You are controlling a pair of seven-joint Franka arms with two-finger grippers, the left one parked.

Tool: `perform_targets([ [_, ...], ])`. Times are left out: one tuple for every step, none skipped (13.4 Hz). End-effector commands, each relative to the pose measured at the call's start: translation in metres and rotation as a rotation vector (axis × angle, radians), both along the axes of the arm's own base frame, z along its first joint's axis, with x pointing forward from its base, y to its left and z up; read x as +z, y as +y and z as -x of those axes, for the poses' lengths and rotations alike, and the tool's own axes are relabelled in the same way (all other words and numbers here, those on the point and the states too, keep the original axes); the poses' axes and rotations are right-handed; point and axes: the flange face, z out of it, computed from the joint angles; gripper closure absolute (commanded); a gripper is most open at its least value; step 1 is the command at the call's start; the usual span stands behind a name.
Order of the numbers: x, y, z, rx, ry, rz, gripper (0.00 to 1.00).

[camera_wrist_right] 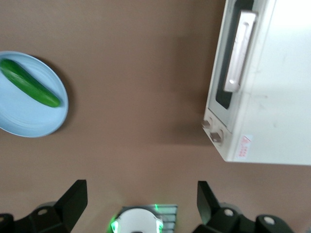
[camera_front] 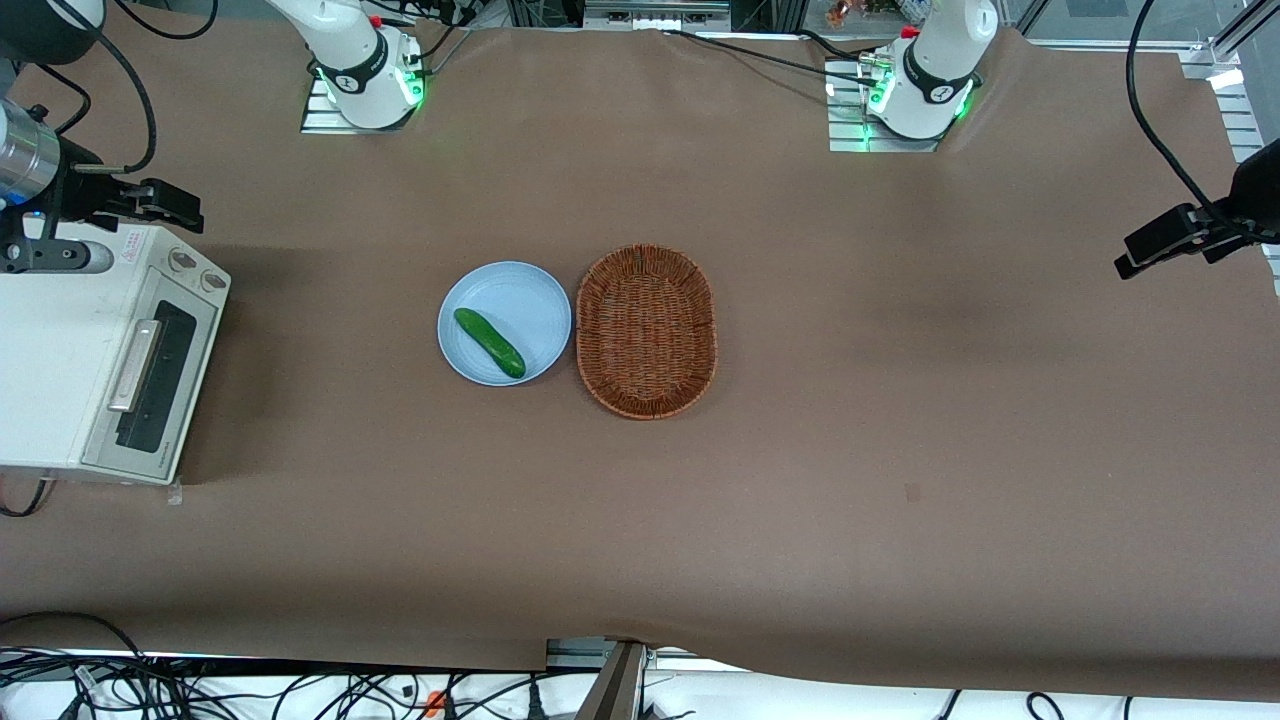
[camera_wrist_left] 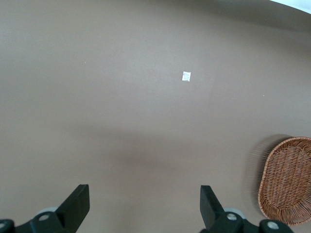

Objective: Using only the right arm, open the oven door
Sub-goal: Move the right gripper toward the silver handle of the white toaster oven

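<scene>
Front view: nearest the camera, only bare brown surface [camera_front: 640, 540] with a tangle of cables along its edge. Farther in, near the middle, a light blue plate [camera_front: 500, 290] carrying a green cucumber [camera_front: 490, 343], just beside an oval wicker basket [camera_front: 647, 330], the two rims almost touching. Toward the working arm's end of the surface, the oven [camera_front: 60, 350], cream-white and boxy, with the oven door [camera_front: 150, 385] shut flat against its front, silver bar handle [camera_front: 135, 365] running along the dark glass, two round knobs [camera_front: 197, 270] at the end of the front panel farther from the camera. Above the oven's corner by those knobs, the right arm [camera_front: 40, 185] with its end effector [camera_front: 170, 208] hanging clear of the casing, not touching handle or door.

Left wrist view: plain brown surface, a small white speck [camera_wrist_left: 186, 76] on it, and part of the wicker basket [camera_wrist_left: 286, 182] at the frame's edge.

Right wrist view: end effector [camera_wrist_right: 141, 201] seen from above with black fingers [camera_wrist_right: 73, 199] spread wide apart, nothing between them, brown surface under the gap. Oven [camera_wrist_right: 277, 97] well apart from the fingers, door [camera_wrist_right: 233, 63] closed, handle [camera_wrist_right: 239, 51] and knobs [camera_wrist_right: 214, 132] plainly visible, a small red-printed label [camera_wrist_right: 244, 146] on the casing. Plate [camera_wrist_right: 29, 116] with cucumber [camera_wrist_right: 30, 83] also in sight, away from the oven.
</scene>
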Motion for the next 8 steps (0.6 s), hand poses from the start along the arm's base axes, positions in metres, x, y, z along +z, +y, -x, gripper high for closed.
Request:
perform_targets([
  [-0.024,-0.003,-0.01,0.012,0.047,0.114,0.01],
  [-0.045,-0.007,-0.021,0.03,0.065,0.17,0.13],
  [-0.061,-0.009,-0.032,0.049,0.063,0.21,0.39],
  [-0.073,-0.013,-0.042,0.063,0.04,0.229,0.75],
  [-0.087,-0.016,-0.052,0.072,0.027,0.241,0.98],
  [-0.093,-0.017,-0.059,0.083,0.004,0.258,1.0],
  [-0.103,-0.021,-0.067,0.075,-0.022,0.301,1.0],
  [-0.118,-0.028,-0.075,0.059,-0.031,0.349,1.0],
])
